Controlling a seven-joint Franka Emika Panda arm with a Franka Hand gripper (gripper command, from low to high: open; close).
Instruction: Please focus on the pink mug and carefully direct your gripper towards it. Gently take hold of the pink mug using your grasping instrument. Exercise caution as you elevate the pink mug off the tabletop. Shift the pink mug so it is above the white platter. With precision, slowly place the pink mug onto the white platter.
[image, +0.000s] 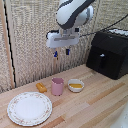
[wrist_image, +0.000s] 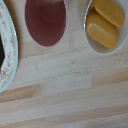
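Note:
The pink mug (image: 57, 86) stands upright on the wooden table, between a small yellow block and a small white bowl. The white platter (image: 29, 108) with a faint rim pattern lies near the front at the exterior view's left, apart from the mug. My gripper (image: 61, 53) hangs well above the mug, fingers pointing down with a gap between them, holding nothing. The wrist view looks straight down on the mug's open mouth (wrist_image: 45, 21) and the platter's rim (wrist_image: 7, 50); one black fingertip shows at the left edge there.
A small white bowl (image: 76, 85) with yellow pieces sits beside the mug; it also shows in the wrist view (wrist_image: 106, 25). A yellow block (image: 41, 87) lies on the mug's other side. A black appliance (image: 108, 53) stands at the back right.

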